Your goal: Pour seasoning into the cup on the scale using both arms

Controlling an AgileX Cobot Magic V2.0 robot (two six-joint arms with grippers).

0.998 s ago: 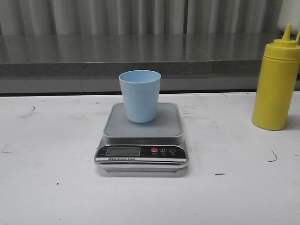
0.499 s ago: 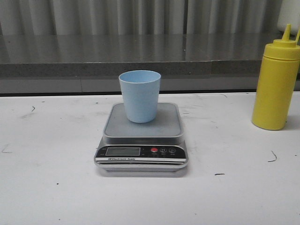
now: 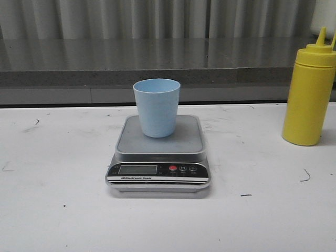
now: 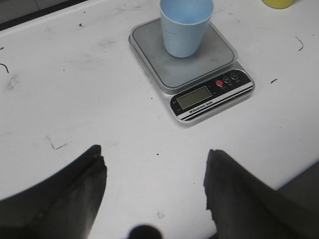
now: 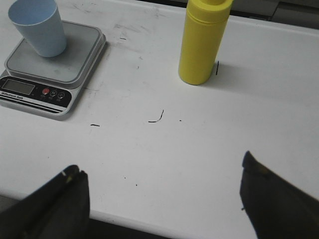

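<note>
The pale blue cup [image 3: 156,107] stands upright on the steel platform of the silver scale [image 3: 159,155] in the middle of the white table. It shows too in the left wrist view [image 4: 185,26] and the right wrist view [image 5: 38,26]. The yellow seasoning bottle [image 3: 309,96] stands upright at the far right, capped, also in the right wrist view [image 5: 203,41]. My left gripper [image 4: 155,169] is open and empty, above the table in front of the scale [image 4: 197,69]. My right gripper [image 5: 162,186] is open and empty near the table's front edge, short of the bottle. Neither arm shows in the front view.
A grey metal ledge [image 3: 157,63] runs along the back of the table, with a corrugated wall behind it. Small dark scratch marks [image 3: 305,177] dot the white tabletop. The table's front edge [image 5: 149,224] shows under the right gripper.
</note>
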